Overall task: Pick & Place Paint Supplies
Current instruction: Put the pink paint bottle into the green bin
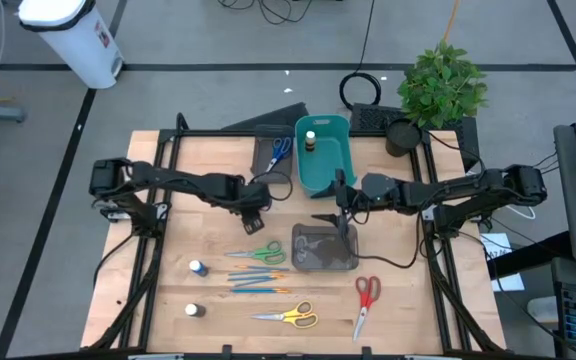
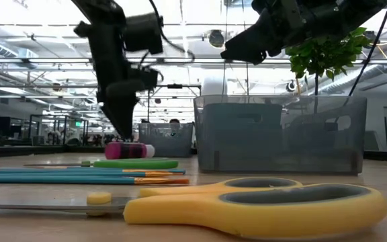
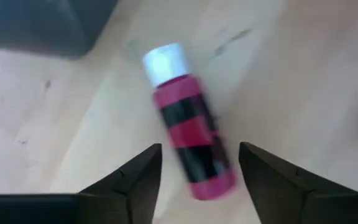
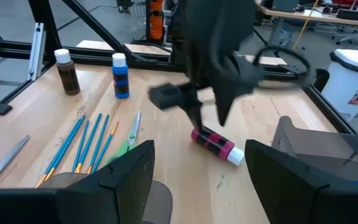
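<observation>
A red paint bottle (image 3: 188,134) with a white cap (image 3: 165,62) lies on its side on the wooden table (image 1: 148,230). It also shows in the right wrist view (image 4: 216,146) and in the low view (image 2: 130,150). My left gripper (image 3: 201,148) hangs just above it, pointing down and open, one finger on either side of the bottle's bottom end. I see no touch. My right gripper (image 4: 199,146) stands open in the air over the dark grey tray (image 1: 323,250), with nothing between its fingers.
The teal bin (image 1: 326,165) with one bottle (image 1: 310,140) stands at the far middle, and blue scissors (image 1: 280,152) lie in a tray beside it. Green scissors (image 1: 258,254), brushes (image 1: 258,280), yellow scissors (image 1: 288,317), red scissors (image 1: 365,300) and two upright bottles (image 1: 197,267) fill the near half.
</observation>
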Robot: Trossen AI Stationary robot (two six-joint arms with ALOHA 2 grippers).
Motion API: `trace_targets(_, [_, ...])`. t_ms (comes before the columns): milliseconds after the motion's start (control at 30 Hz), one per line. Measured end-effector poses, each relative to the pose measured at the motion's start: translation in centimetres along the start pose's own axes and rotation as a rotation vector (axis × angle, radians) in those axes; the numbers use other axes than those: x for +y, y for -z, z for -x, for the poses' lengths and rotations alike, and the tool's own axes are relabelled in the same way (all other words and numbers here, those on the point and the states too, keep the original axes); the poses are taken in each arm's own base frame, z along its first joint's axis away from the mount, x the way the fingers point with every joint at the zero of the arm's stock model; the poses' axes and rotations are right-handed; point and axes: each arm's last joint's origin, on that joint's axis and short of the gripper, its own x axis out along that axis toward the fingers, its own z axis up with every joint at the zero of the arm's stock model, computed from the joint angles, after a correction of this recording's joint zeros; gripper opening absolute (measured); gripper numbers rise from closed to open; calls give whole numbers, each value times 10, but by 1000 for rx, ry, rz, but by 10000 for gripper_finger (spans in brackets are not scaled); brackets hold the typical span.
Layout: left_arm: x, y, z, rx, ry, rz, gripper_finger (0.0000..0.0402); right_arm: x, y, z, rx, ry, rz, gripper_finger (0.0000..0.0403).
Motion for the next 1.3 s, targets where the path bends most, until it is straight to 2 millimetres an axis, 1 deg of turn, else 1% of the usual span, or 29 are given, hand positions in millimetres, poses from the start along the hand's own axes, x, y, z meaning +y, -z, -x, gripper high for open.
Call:
trace_targets(133, [6,-2,-16,68,24,10,259,3,0,0,0,-9,3,242])
trace_targets(233, [9,-1,-28,121,28,12,272,4,0,0,0,-14,5,242])
trace_targets(333, [10,-1,-36,158,18,27,274,4,0,0,-1,-14,4,242])
trace_targets(400, [9,-1,-40,168,13,22,267,4,0,0,1,-14,4,242])
trace_targets(467, [7,0,-41,173,13,-1,252,4,0,0,3,-14,4,242])
trace_targets(533, [4,1,-41,174,16,-25,228,4,0,0,3,-15,4,242])
trace_targets(667, [-1,4,-31,148,31,-70,153,4,0,0,3,-11,4,242])
trace_targets(733, [-2,5,-21,128,67,-79,114,4,-1,1,0,-9,4,242])
trace_targets(767, [-2,4,-13,105,83,-82,107,4,-2,1,-5,-8,4,242])
trace_targets(900, [3,0,24,-47,144,-72,107,3,-6,5,-22,-4,-49,242])
trace_targets(1033, [6,-9,67,-328,217,-148,107,0,-12,17,-35,10,-95,242])
trace_targets(1100, [5,-15,80,-472,242,-207,107,-1,-15,25,-31,47,-108,242])
trace_targets(1133, [4,-18,83,-550,252,-222,107,-2,-17,28,-29,74,-109,242])
trace_targets(1200, [7,-26,81,-682,278,-232,107,-4,-19,35,-23,128,-110,242])
trace_targets(1300, [13,-36,64,-831,393,-241,107,-5,-19,42,-2,195,-111,242])
